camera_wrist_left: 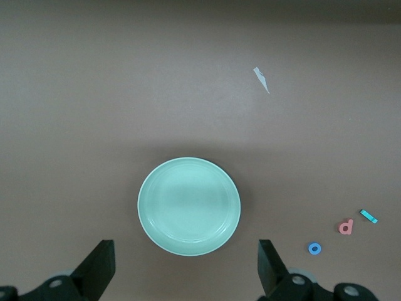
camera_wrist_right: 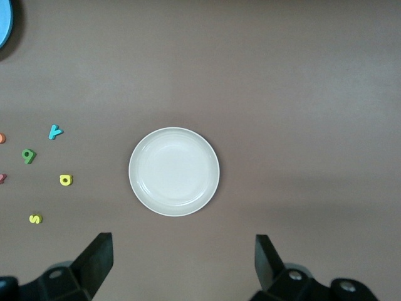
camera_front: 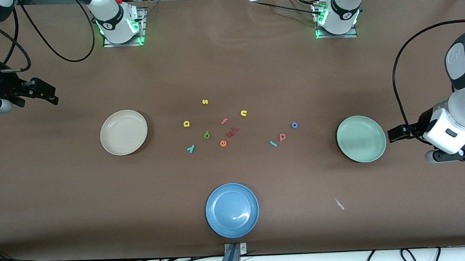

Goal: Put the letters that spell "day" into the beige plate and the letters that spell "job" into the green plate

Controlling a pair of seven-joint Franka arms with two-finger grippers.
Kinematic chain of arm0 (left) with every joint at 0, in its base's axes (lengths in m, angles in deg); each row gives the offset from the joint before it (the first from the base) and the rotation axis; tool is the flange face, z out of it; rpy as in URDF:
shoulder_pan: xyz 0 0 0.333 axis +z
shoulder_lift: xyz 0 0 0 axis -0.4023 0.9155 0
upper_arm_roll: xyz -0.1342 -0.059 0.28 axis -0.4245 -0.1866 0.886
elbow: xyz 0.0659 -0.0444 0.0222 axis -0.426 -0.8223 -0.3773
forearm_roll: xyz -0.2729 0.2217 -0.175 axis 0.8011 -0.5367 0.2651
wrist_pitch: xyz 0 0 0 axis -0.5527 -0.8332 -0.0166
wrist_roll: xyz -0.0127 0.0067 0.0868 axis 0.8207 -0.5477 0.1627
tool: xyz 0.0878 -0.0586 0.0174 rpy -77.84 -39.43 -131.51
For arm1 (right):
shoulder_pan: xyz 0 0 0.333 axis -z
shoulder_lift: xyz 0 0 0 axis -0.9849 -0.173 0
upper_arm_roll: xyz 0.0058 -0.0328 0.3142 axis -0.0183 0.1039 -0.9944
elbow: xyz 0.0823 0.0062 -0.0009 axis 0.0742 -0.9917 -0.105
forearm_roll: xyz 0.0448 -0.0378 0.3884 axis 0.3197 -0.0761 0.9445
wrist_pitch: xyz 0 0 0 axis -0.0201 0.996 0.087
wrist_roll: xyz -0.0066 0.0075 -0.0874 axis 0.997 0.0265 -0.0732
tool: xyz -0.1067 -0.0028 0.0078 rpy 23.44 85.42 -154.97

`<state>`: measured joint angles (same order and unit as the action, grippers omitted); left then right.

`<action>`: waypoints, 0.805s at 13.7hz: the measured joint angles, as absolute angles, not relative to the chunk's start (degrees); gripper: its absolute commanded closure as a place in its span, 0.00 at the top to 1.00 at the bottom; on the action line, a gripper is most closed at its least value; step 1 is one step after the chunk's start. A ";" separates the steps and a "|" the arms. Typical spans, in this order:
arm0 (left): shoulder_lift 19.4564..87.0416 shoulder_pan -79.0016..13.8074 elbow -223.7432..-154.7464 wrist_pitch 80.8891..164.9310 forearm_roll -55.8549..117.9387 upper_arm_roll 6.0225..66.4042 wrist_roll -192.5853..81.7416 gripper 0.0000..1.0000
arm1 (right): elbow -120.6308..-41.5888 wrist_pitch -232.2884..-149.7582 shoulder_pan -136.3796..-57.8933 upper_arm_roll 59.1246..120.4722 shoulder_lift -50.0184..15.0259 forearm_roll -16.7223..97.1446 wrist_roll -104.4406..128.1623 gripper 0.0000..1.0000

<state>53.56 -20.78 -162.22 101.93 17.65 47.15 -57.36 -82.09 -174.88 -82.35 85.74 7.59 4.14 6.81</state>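
Note:
The beige plate point(camera_front: 123, 132) point(camera_wrist_right: 174, 171) lies empty toward the right arm's end of the table, the green plate point(camera_front: 361, 138) point(camera_wrist_left: 188, 205) empty toward the left arm's end. Between them lie the green "d" point(camera_front: 186, 123) point(camera_wrist_right: 66, 180), yellow "a" point(camera_front: 207, 135) point(camera_wrist_right: 28, 155) and teal "y" point(camera_front: 191, 149) point(camera_wrist_right: 55, 132). Closer to the green plate are the teal "j" point(camera_front: 273, 143) point(camera_wrist_left: 368, 216), pinkish-red "b" point(camera_front: 282, 137) point(camera_wrist_left: 345, 227) and blue "o" point(camera_front: 294, 124) point(camera_wrist_left: 314, 249). My left gripper point(camera_front: 398, 132) point(camera_wrist_left: 187, 266) hangs open over bare table beside the green plate. My right gripper point(camera_front: 50, 93) point(camera_wrist_right: 182, 263) hangs open over bare table beside the beige plate.
A blue plate point(camera_front: 232, 210) sits near the table's front edge. Among the letters also lie a yellow "s" point(camera_front: 205, 102), a yellow "n" point(camera_front: 243, 113), a pink "f" point(camera_front: 224, 121), dark red letters point(camera_front: 232, 131) and an orange "e" point(camera_front: 223, 143). A white scrap point(camera_front: 339, 204) lies nearer than the green plate.

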 measured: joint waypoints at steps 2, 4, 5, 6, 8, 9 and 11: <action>53.56 -20.78 -162.26 101.57 17.65 47.16 -57.60 1.00 | -82.09 -174.88 -82.35 85.74 7.59 4.14 6.81 1.00; 53.56 -20.78 -162.52 101.38 17.65 47.16 -58.25 1.00 | -82.09 -174.88 -82.35 85.74 7.58 4.14 6.81 1.00; 53.57 -20.78 -162.72 101.37 17.65 47.16 -58.49 1.00 | -82.09 -174.88 -82.35 85.74 7.58 4.14 6.81 1.00; 53.57 -20.78 -162.88 101.37 17.65 47.16 -58.62 1.00 | -82.09 -174.88 -82.35 85.73 7.58 4.14 6.81 1.00; 53.57 -20.78 -162.97 101.37 17.65 47.16 -58.71 1.00 | -82.09 -174.80 -82.36 85.65 7.38 4.14 6.82 1.00; 53.56 -20.78 -163.00 101.36 17.65 47.16 -58.71 1.00 | -82.11 -174.59 -82.50 85.51 6.87 4.14 6.93 1.00; 53.58 -20.78 -163.47 101.29 17.65 47.16 -58.70 1.00 | -82.14 -173.83 -84.02 84.97 4.82 4.14 6.95 1.00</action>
<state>53.58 -20.78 -163.47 101.29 17.65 47.16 -58.70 -82.14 -173.83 -84.02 84.97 4.82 4.14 6.95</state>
